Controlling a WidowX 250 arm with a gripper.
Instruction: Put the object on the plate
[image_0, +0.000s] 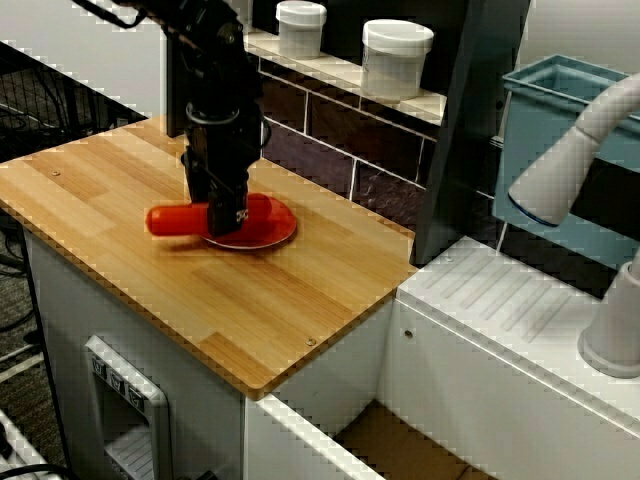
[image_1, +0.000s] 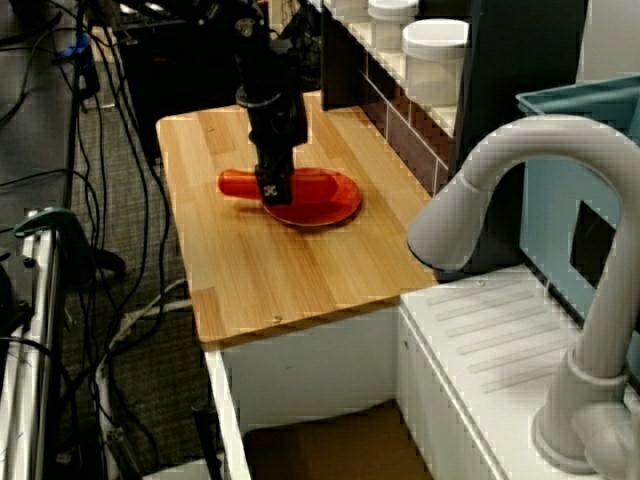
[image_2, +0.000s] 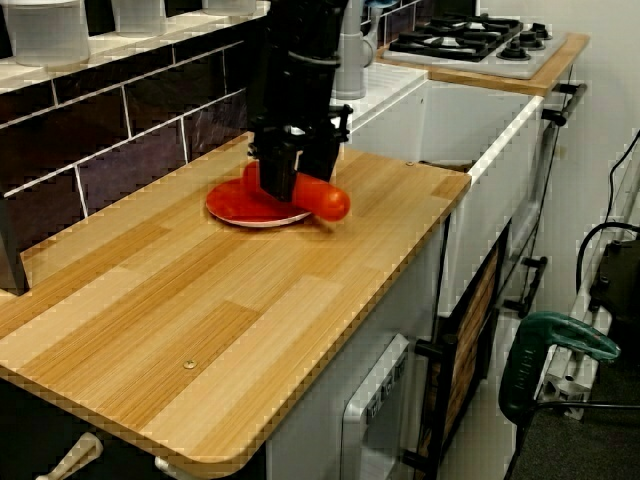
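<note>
over the plate, hand gripping object

The single black arm descended near-vertically from above. Its hand pointed straight down, jaws about half open, low near the table surface.

Left of centre in the frame, a black gripper hangs straight down over the wooden countertop, its jaws closed around the red-orange cylinder. The cylinder lies level, its right end over the red plate and its left end jutting past the plate's rim over bare wood. At the top, two white lidded jars stand on a tiled ledge. A pale grey faucet curves in at the right edge, beside a teal bin.
</note>
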